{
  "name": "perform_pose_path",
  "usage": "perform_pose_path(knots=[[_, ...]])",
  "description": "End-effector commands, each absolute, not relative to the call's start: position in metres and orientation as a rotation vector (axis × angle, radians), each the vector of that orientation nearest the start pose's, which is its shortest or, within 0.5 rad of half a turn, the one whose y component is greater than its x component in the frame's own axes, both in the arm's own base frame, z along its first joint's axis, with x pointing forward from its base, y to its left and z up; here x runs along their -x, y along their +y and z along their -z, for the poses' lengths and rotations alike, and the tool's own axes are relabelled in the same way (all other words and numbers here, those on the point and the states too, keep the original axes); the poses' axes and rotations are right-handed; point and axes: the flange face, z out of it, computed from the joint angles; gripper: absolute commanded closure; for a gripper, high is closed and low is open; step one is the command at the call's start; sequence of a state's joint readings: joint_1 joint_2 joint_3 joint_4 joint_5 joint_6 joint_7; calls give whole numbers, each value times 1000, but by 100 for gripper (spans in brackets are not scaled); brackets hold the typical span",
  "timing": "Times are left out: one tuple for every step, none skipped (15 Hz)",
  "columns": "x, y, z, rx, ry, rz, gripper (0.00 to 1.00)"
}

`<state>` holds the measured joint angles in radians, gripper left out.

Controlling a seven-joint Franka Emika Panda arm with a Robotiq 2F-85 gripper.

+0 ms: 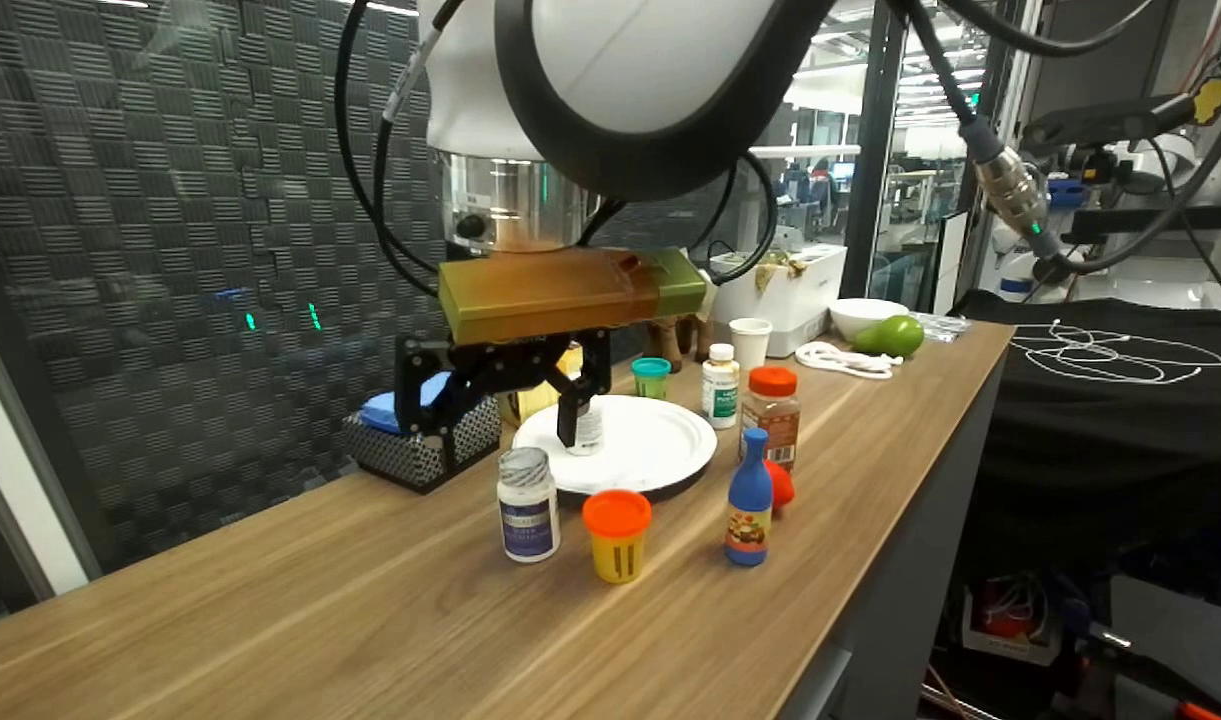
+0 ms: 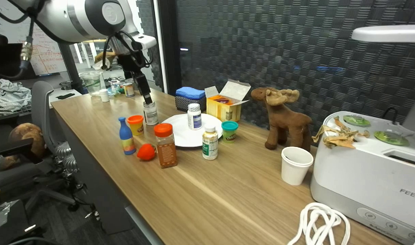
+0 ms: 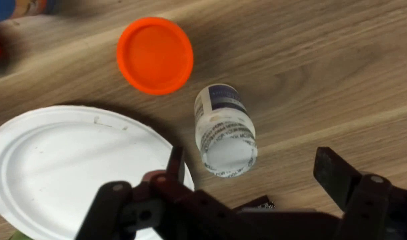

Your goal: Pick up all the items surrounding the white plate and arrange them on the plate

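Note:
My gripper [image 1: 510,452] is open and empty. In the wrist view its fingers [image 3: 249,155] stand either side of a white foil-topped bottle [image 3: 225,130], nearer the left one; contact is unclear. That bottle [image 1: 528,512] stands beside the white plate [image 1: 665,440]. A similar bottle [image 2: 194,118] stands upright on the plate. Around the plate stand a yellow tub with an orange lid [image 1: 618,540], a blue bottle [image 1: 748,500], a red-capped shaker [image 2: 166,148], a white bottle with a green label [image 2: 210,144] and a teal-lidded tub [image 2: 229,132]. A red item [image 2: 147,152] lies near the shaker.
A patterned box with blue cloth [image 2: 190,98] and an open yellow box [image 2: 224,109] stand behind the plate. A plush moose [image 2: 285,120], paper cups [image 2: 295,168], a white planter [image 2: 346,173] and a white cord [image 2: 324,223] are farther along the wooden counter.

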<state>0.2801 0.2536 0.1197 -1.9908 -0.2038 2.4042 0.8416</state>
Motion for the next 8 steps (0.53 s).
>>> perform_pose_path(knots=[[-561,236,-355,3089,468,283,0],[-561,235,-354,3093,473,290,0],[-561,234,-354,3092,477,295,0],[-561,233,-353,3092,479,300,25],[-561,232,-354,3090,480,305,27],[-562,232,-355,3094,478,308,34],[-562,232,-355,3093,476,306,44],[-562,231,-355,3095,476,305,51]])
